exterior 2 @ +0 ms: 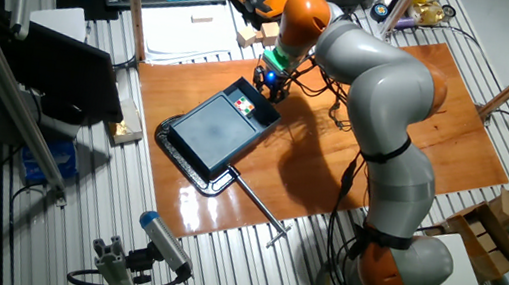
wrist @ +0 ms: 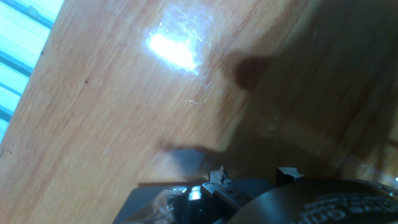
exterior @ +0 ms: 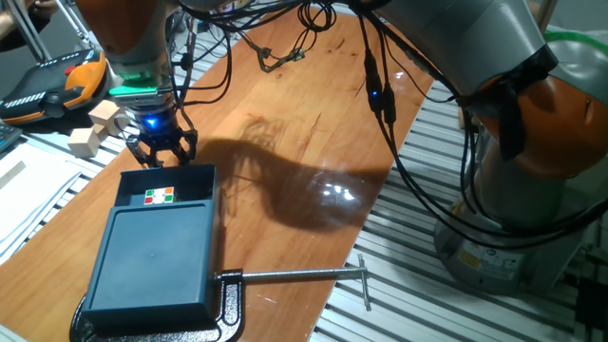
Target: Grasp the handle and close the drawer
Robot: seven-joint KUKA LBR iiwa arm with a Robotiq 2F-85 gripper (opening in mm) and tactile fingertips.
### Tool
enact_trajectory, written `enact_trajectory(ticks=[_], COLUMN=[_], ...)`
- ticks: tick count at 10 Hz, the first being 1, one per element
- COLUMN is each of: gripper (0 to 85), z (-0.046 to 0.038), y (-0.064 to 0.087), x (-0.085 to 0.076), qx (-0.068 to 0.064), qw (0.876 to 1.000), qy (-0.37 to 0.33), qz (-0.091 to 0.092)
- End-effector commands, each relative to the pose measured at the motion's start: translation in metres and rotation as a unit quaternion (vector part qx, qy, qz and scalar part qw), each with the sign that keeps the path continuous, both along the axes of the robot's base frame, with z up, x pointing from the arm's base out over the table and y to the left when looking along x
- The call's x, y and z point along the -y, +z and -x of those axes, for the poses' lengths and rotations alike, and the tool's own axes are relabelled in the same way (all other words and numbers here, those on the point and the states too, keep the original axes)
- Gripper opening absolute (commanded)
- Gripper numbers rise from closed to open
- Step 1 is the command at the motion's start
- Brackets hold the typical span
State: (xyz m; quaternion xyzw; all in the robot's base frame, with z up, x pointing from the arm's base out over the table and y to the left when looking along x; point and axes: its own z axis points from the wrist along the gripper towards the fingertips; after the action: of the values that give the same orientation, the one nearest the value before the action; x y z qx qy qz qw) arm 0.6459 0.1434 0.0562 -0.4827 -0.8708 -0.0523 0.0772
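The dark teal drawer (exterior: 166, 185) stands pulled out of its flat-topped box (exterior: 152, 261) and holds a small coloured cube (exterior: 159, 197). It also shows in the other fixed view (exterior 2: 248, 104). My gripper (exterior: 162, 152) hangs just above the drawer's far front wall, with its black fingers closed on its handle. The handle on that wall is hidden under the fingers. In the other fixed view the gripper (exterior 2: 271, 82) sits at the drawer's far end. In the hand view two fingertips (wrist: 219, 177) show over bare wood, with a blurred dark shape nearby.
A black metal clamp (exterior: 224, 306) with a long silver rod (exterior: 294, 275) and crossbar grips the box to the wooden table (exterior: 313, 123). Wooden blocks (exterior: 95, 131) lie left of the gripper. Cables (exterior: 380, 95) hang over the table.
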Motion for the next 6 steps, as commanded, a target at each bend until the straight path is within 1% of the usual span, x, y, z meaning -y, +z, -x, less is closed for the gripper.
enact_trajectory(ticks=[1,6], gripper=[2.0,2.0], z=[0.0006,0.0042], y=[-0.0002,-0.0003], x=[-0.0010,-0.0065], qx=[-0.001,0.000], qw=[1.000,1.000], qy=[0.000,0.006], qz=[0.000,0.000])
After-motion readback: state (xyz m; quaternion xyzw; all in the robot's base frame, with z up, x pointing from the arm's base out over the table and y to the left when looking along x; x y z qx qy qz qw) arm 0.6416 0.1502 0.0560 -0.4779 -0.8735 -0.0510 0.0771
